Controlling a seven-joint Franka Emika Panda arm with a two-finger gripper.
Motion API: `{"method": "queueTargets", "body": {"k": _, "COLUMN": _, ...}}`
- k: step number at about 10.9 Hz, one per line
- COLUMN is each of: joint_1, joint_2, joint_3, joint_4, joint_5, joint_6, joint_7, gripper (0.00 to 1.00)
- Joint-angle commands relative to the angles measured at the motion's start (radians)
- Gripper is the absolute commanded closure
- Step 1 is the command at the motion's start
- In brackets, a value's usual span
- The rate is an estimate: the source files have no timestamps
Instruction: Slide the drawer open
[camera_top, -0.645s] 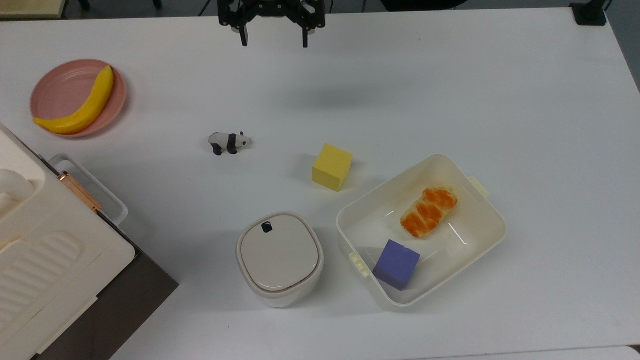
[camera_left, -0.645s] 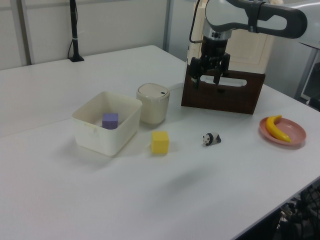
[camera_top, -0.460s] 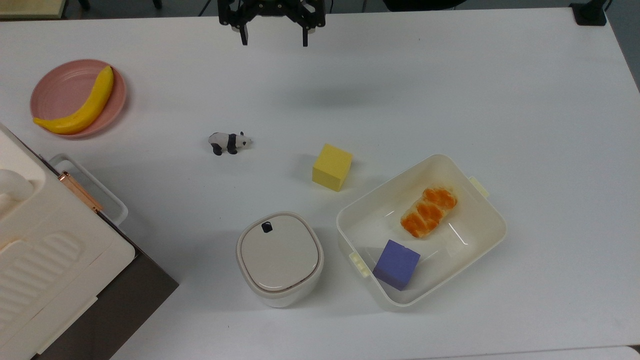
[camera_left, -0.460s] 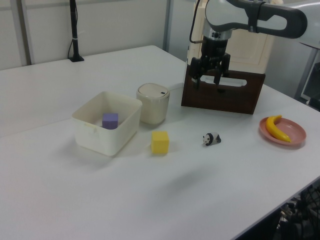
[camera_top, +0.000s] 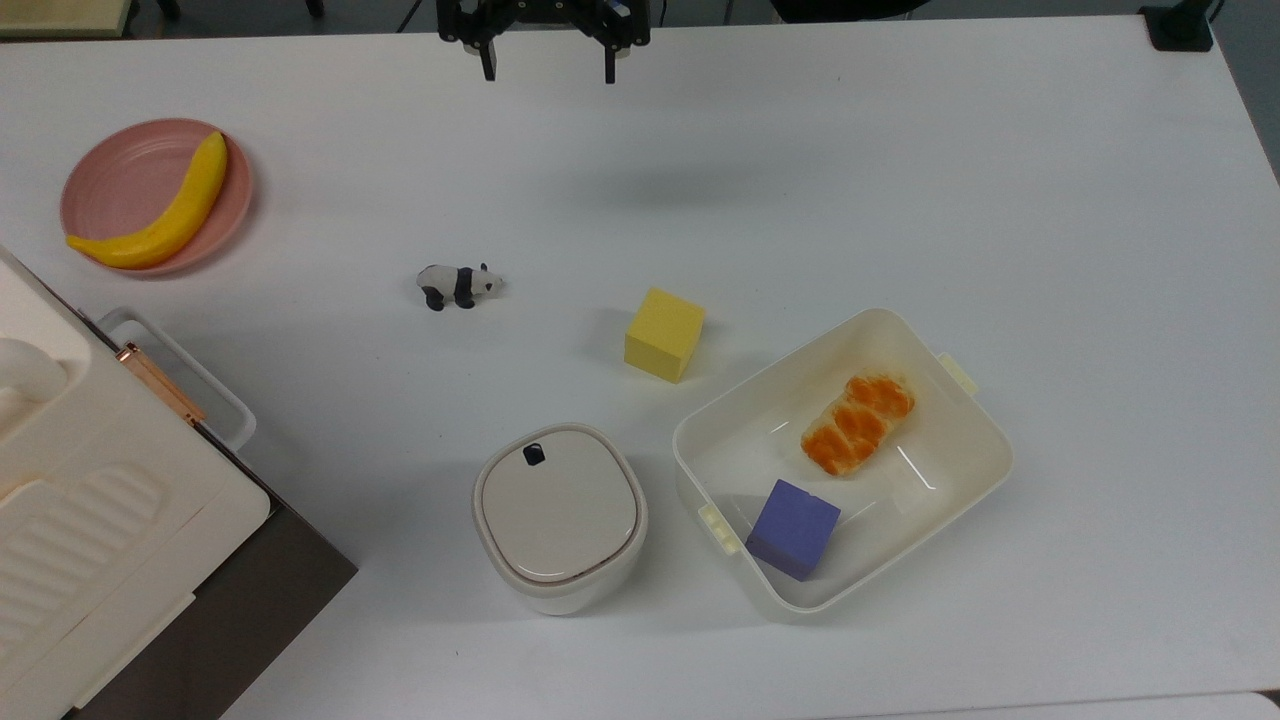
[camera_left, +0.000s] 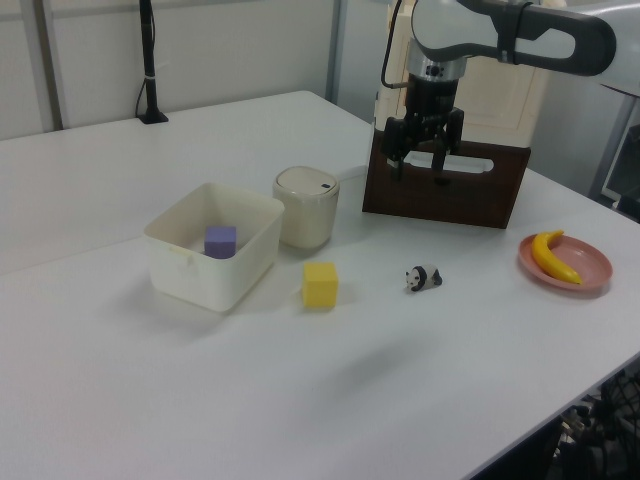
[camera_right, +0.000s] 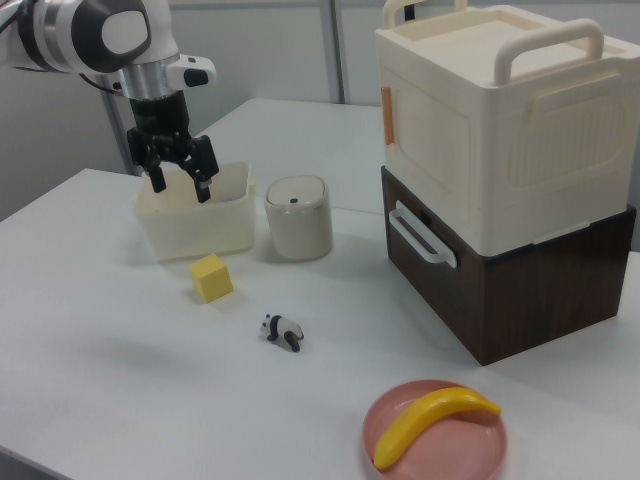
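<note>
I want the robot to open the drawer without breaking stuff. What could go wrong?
The gripper hangs open above the table, far from the drawer. Heading for the handle, it might bump the panda, which lies between. The cream appliance sits on the drawer box, so a hard pull might shake or shift it.

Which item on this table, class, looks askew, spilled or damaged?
Nothing stands out. The banana lies on its pink plate, the panda figure stands upright, the drawer sits shut beneath the cream appliance, and the open hand hangs above the table.
</note>
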Motion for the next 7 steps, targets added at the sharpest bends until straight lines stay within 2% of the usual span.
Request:
{"method": "queueTargets", "body": {"k": 1, "joint_1": -0.001, "joint_2": -0.022, "joint_3": -0.009, "joint_4": -0.005, "joint_5": 0.025, "joint_6": -0.027, "joint_7": -0.027, "gripper": 0.0}}
{"method": "queueTargets", "body": {"k": 4, "joint_1": -0.001, "joint_2": -0.014, "joint_3": -0.011, "joint_4": -0.003, "joint_5": 0.023, "joint_6": -0.018, "joint_7": -0.033, "gripper": 0.0}}
{"method": "queueTargets", "body": {"k": 7, "joint_1": -0.045, "joint_2": -0.005, "joint_3": -0.011, "joint_4": 0.004, "joint_5": 0.023, "joint_6": -0.016, "joint_7": -0.236, "gripper": 0.0}}
